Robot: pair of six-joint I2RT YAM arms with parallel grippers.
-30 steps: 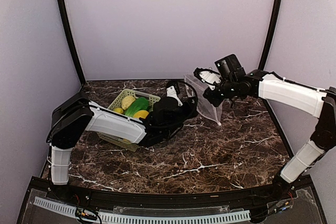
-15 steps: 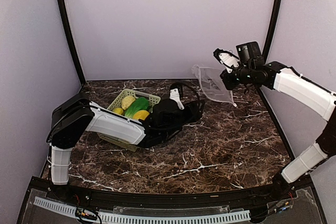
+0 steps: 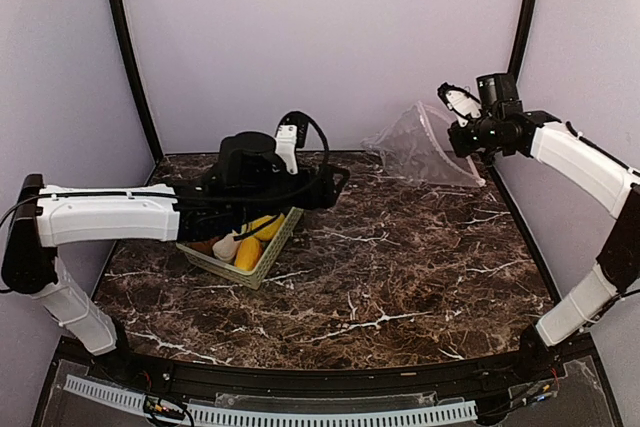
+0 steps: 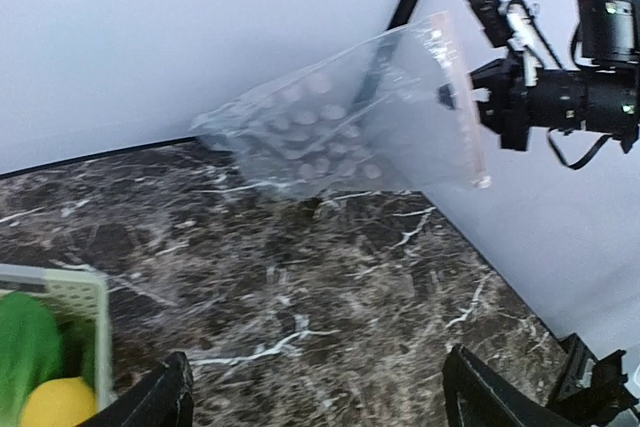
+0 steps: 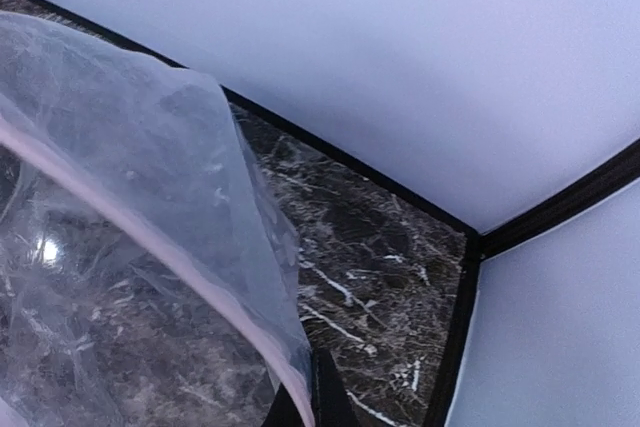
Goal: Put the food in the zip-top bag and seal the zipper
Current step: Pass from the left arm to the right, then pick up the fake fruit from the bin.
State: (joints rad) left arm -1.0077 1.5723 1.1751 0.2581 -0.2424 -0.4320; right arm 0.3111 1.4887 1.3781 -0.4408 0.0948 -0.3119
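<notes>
Your right claw (image 4: 478, 99) is clenched on the zip-top bag (image 4: 335, 127). It pinches the edge that carries the zipper (image 4: 470, 152), partway along that pinkish strip. In the right wrist view the dark fingertips sit at the bottom centre of the frame. The strip curves away from them toward the left edge, with clear crumpled plastic above and below it. In the top view the bag hangs from that claw in the upper right of the frame, in front of the back wall (image 3: 320, 37). Its dotted body trails leftward to a point. You can't tell from these views whether its lower edge touches the table (image 3: 400, 277), or whether the zipper is pressed shut.

Your left claw (image 4: 320, 392) is released. Its two black fingers stand at the bottom left and bottom right of the left wrist view, wide apart, with only marble between them. In the top view it sits left of centre, its arm reaching in from the left edge of the frame across the light green basket (image 3: 262, 269).

The food (image 3: 247, 252) that shows lies in that basket. You see yellow pieces and a pale one in the top view, and a green and a yellow piece in the lower left corner of the left wrist view. Basket and bag are well apart.
</notes>
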